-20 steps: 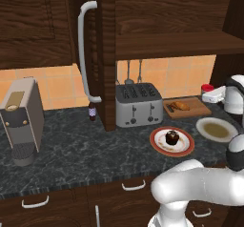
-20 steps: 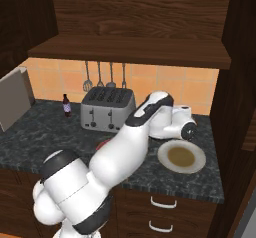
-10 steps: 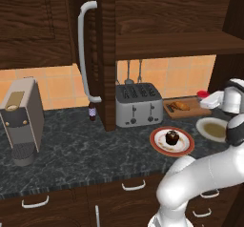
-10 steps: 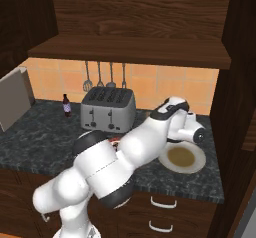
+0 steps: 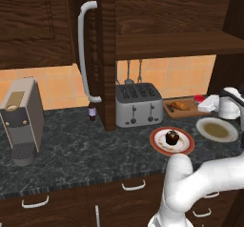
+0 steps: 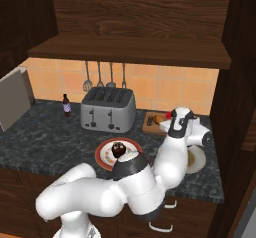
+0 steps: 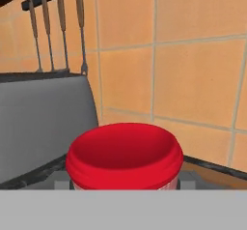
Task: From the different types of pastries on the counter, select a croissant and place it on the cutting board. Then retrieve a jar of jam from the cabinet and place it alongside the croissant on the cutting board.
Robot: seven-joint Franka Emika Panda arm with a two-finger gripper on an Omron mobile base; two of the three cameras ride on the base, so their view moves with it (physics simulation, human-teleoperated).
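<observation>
At the right end of the counter [image 5: 86, 145], over the cutting board [image 5: 187, 110], my claw [image 5: 208, 104] sits at the right end of the wood. In the hand view the jar of jam [image 7: 124, 155] fills the space right in front of me, its red lid facing up, so I judge I am clenched on it, though my fingertips are hidden and I cannot see the contact itself. From the left base view the red of the lid [image 5: 199, 98] peeks out just beside my white hand. The croissant [image 5: 180, 106] already lies on the board, near its middle, so the first half of the job looks done. Further out stand the toaster [image 5: 138, 105], the red-rimmed plate with the cupcake [image 5: 172, 137], and a cream plate [image 5: 217, 129] beneath my forearm.

I take this as the placing step. What the next move calls for is lowering the jar upright onto bare wood beside the croissant, not on it, then letting go.
</observation>
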